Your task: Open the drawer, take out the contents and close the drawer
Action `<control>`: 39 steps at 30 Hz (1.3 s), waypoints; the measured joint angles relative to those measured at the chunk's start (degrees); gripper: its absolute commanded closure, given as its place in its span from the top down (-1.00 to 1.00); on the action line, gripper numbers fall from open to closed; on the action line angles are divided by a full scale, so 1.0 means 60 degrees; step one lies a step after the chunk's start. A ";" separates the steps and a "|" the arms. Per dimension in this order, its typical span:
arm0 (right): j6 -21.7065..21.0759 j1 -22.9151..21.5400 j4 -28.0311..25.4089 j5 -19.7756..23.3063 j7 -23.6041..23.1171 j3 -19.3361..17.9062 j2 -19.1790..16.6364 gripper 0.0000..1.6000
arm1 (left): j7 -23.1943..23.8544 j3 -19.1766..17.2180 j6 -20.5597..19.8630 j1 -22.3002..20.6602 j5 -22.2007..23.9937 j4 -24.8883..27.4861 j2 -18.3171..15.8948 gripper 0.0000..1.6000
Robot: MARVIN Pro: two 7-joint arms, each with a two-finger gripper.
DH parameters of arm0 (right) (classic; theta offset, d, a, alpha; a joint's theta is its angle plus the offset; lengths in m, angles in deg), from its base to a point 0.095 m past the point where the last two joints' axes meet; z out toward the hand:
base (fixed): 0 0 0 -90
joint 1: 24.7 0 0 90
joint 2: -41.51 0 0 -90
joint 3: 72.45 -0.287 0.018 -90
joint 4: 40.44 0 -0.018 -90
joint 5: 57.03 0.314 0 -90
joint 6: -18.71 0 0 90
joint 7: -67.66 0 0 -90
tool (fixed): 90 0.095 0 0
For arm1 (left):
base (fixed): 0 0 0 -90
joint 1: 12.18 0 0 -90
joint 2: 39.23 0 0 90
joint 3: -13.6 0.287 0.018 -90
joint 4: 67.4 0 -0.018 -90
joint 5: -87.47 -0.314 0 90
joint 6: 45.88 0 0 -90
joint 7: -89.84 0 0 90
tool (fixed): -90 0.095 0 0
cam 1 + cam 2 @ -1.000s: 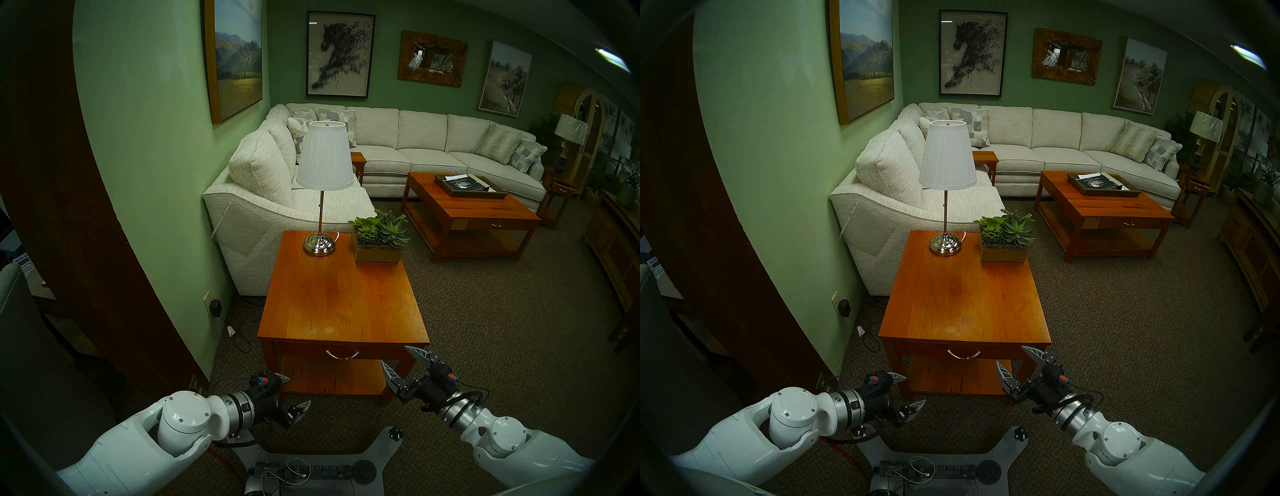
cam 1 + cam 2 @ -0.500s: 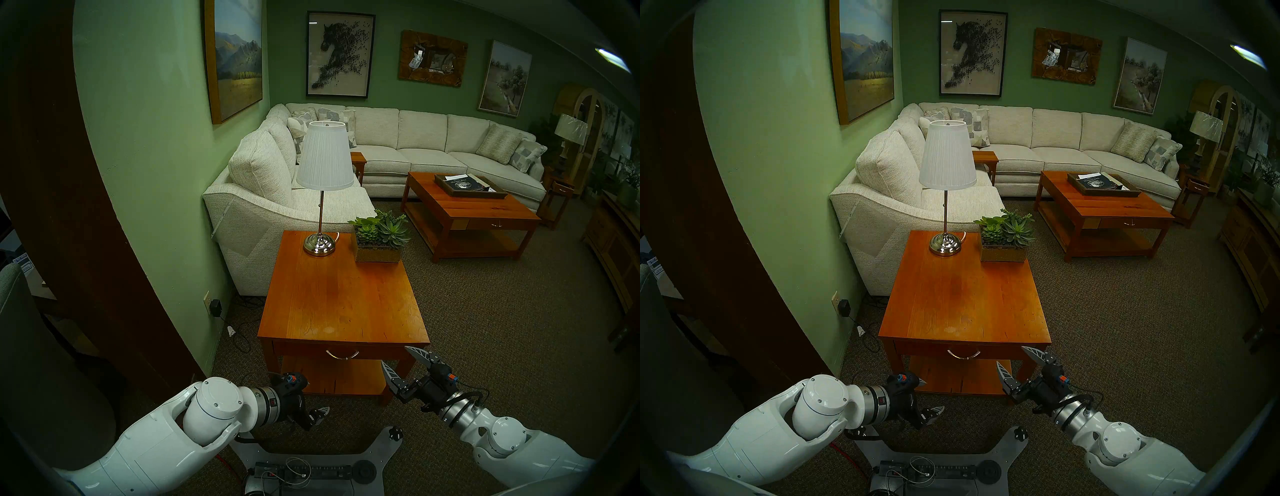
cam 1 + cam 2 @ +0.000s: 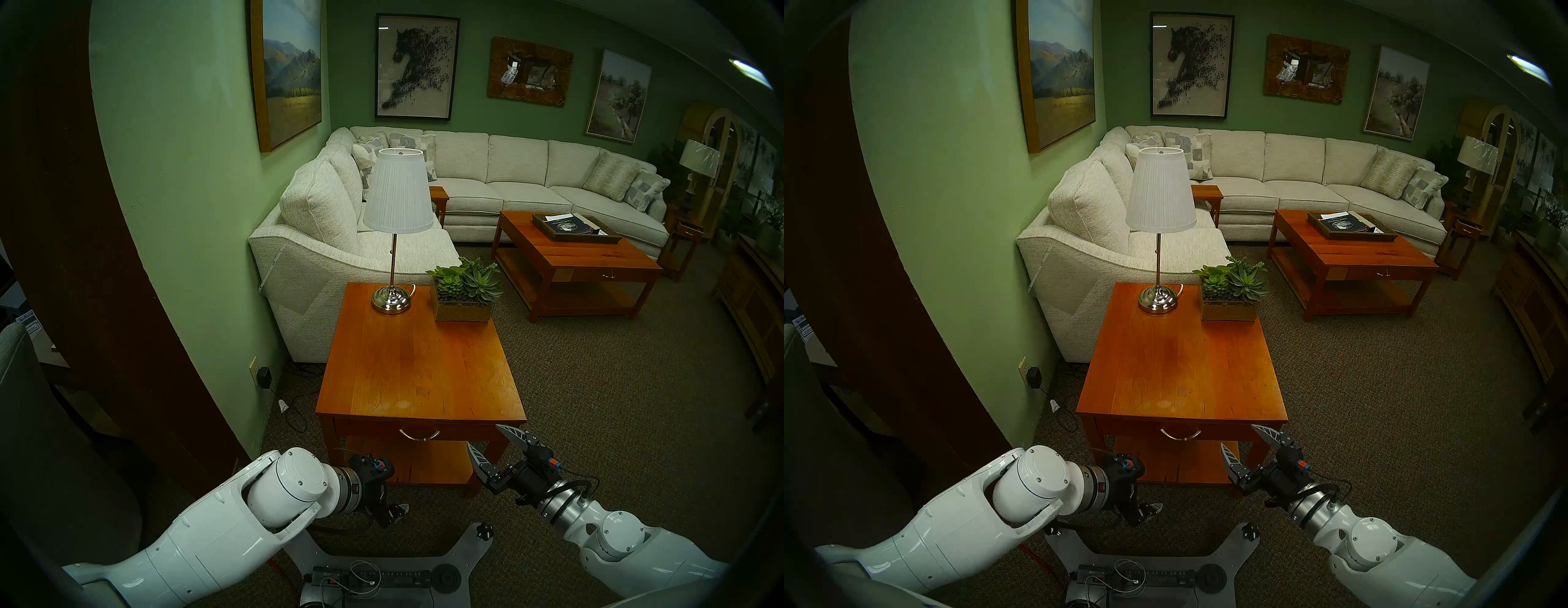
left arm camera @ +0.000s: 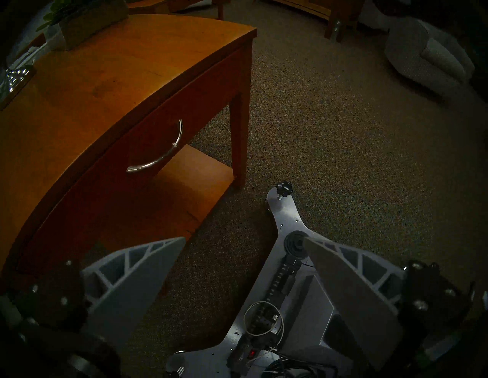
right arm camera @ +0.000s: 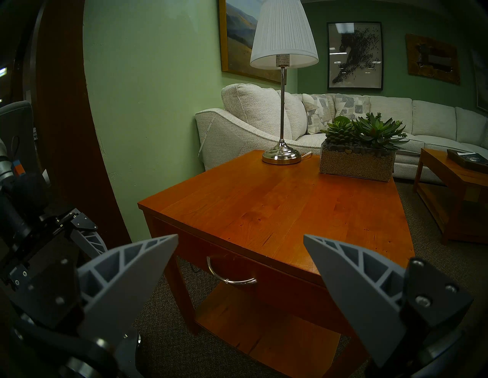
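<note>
The drawer point(image 3: 369, 428) of the orange-brown end table point(image 3: 420, 365) is shut, and its curved silver handle point(image 3: 419, 434) hangs at the front. The packet is hidden. My left gripper point(image 3: 394, 488) is open and empty. It is low, in front of the table's left leg, below and left of the handle point(image 4: 158, 150). Its wrist view shows the open fingers point(image 4: 148, 272) over carpet. My right gripper point(image 3: 482, 434) is open and empty by the table's front right corner, level with the drawer front point(image 5: 277, 277). The handle point(image 5: 232, 274) shows between its fingertips.
A lamp point(image 3: 392, 237) and a succulent planter point(image 3: 464, 297) stand at the back of the tabletop. A lower shelf point(image 3: 407, 463) lies under the drawer. My base point(image 3: 382, 569) is on the carpet in front. The sofa point(image 3: 322, 254) and green wall are left, and a coffee table point(image 3: 577, 254) is far right.
My left arm has swung right and forward toward the table's front, and its gripper has turned downward. The right arm and the drawer have not moved.
</note>
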 measured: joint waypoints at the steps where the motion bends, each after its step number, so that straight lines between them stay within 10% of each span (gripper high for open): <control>1: 0.0000 0.0000 0.0000 0.0000 0.0000 0.0000 0.0000 1.00 | 0.0007 0.0044 0.0006 -0.0065 -0.0043 -0.0071 0.0042 1.00; 39: 0.0000 0.0000 0.0007 0.0000 0.0000 0.0002 0.0000 1.00 | 0.0375 0.0583 0.0500 -0.2545 -0.0813 -0.3349 0.2174 1.00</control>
